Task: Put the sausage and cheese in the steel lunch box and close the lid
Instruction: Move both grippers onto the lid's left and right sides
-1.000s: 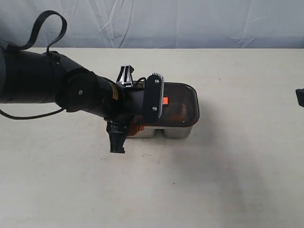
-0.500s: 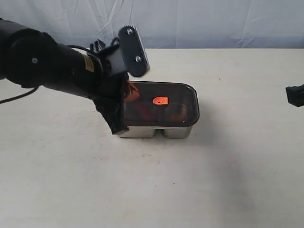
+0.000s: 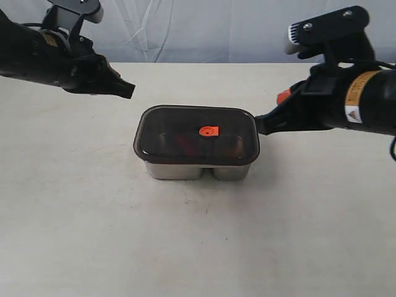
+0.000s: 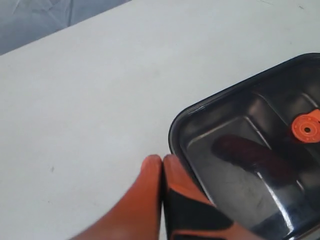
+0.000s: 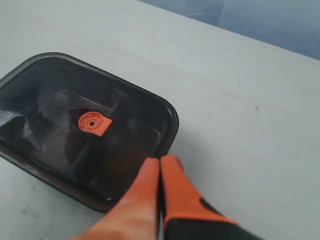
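The steel lunch box stands mid-table with the dark see-through lid lying flat on it, orange valve in the centre. Through the lid the red sausage shows as a dark red shape. The cheese is only a dim brownish patch under the lid. My left gripper hangs shut, above and to the left of the box, holding nothing; its fingertips are by a lid corner. My right gripper is shut and empty at the box's right end, tips near the lid rim.
The pale table stretches bare around the box. A blue-grey cloth backdrop closes off the far edge. Both black arms reach in from the upper left and the right.
The left arm has pulled away from the lid, rising up and to the left. The right arm has swung in from the right edge to the box's right end. The lid stays on.
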